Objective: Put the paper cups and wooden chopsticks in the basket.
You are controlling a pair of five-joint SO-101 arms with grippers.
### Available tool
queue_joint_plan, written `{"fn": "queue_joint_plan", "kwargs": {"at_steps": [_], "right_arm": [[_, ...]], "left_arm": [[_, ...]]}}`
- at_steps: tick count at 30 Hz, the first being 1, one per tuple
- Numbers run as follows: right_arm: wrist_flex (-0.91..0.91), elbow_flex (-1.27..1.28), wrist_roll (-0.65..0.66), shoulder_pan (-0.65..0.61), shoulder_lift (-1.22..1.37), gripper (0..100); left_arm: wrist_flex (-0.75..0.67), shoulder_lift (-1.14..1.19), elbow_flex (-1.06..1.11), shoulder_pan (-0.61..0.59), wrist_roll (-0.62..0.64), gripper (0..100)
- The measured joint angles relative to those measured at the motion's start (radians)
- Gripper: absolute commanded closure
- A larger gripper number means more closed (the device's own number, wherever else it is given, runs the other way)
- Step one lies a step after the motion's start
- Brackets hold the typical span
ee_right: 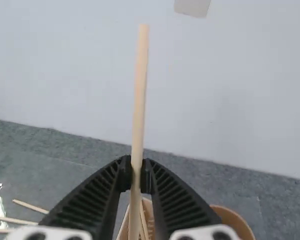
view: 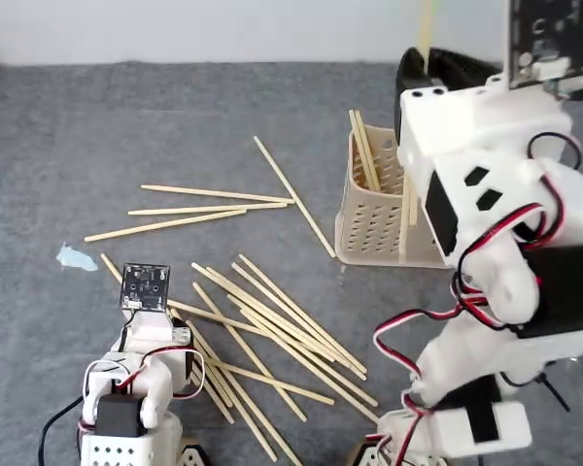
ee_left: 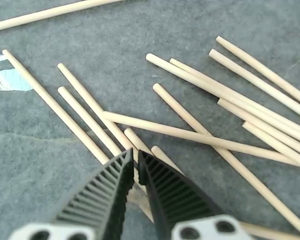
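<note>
No writing can be read from where I stand; the circuit board (view: 145, 286) on the left arm's wrist and the larger board (view: 554, 29) opposite carry marks too small to make out

Pincer (ee_left: 136, 159) tight on one wooden chopstick (ee_left: 131, 138) — others scattered nearby.

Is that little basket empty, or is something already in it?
Not empty. Several wooden chopsticks stand inside the basket, their ends poking up above its rim.
</note>
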Motion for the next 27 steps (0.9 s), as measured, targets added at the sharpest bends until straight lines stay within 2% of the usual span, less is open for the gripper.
{"fn": "queue_joint_plan", "kwargs": {"at_steps": [4, 20, 27], "right_arm": [[0.000, 0.147, 0.000, -0.002, -0.083, 99.1], [-0.015, 0.377, 0.000, -0.026, -0.137, 99.1], [-0.014, 0.502, 0.000, -0.035, -0.278, 99.1]], "left_arm": [[0.000, 0.000, 0.000, 0.002, 0.000, 99], [0.000, 0.000, 0.000, 0.000, 0.000, 99], [0.000, 0.000, 0.000, 0.000, 0.000, 99]]}}
